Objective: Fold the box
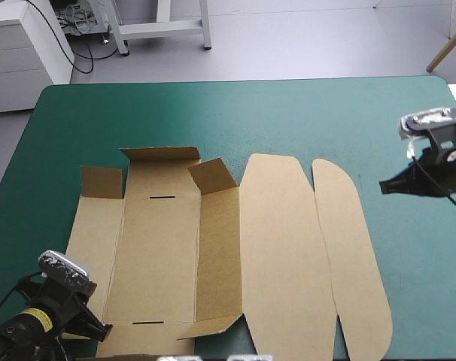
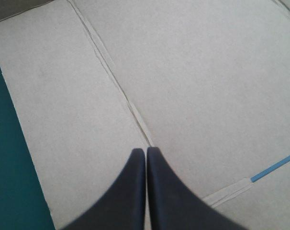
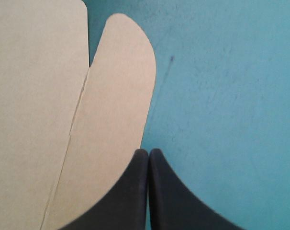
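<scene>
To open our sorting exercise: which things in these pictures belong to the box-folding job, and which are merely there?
Belonging to the job: the box, mostly flat; left gripper, shut; right gripper, shut.
Merely there: the teal-green cover underneath.

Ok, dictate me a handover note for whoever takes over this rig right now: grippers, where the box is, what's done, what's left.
Left gripper: shut, holding nothing, over the near left corner of the box.
Right gripper: shut, holding nothing, over the teal-green cover beside the rounded outer flap.
The box lies opened out on the cover, small far flaps tilted up, along with the wall between the base and the large panel and its near flap, the rest flat.
Done: almost nothing; no wall fully raised or tucked.
Left: raise and tuck the walls.
</scene>
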You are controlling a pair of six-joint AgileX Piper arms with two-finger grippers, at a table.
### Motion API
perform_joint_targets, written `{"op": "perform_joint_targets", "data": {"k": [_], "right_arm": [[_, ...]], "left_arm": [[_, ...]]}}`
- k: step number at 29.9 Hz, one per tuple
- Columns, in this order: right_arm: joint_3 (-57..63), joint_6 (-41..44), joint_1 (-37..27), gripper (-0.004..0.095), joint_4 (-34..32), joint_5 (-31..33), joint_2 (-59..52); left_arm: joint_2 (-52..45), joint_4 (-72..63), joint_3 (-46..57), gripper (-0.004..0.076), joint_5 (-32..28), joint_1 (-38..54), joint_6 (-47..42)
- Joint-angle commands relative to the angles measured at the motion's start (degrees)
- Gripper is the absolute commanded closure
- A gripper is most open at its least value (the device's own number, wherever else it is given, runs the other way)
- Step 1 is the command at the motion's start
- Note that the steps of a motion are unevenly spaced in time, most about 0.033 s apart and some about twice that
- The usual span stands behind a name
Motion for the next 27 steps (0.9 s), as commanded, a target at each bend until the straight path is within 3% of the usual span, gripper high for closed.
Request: {"op": "perform_joint_targets", "data": {"k": [1, 12, 19, 27], "right_arm": [[7.07, 2.81, -1.5, 0.0926, 0.5, -1.71, -7.42], [32.58, 6.58, -1.5, 0.0926, 0.5, -5.16, -27.93], [39.8, 7.08, -1.5, 0.0927, 1.13, -10.56, -37.27], [42.94, 7.35, -1.5, 0.0927, 2.54, -14.49, -40.71]], "left_arm": [[0.45, -0.67, -1.74, 0.0734, -2.88, -0.06, -0.12], [0.45, -0.67, -1.74, 0.0734, -2.88, -0.06, -0.12], [0.45, -0.96, -1.74, 0.0734, -2.88, -0.06, -0.12], [0.45, -1.63, -1.74, 0.0734, -2.68, -0.06, -0.12]]}}
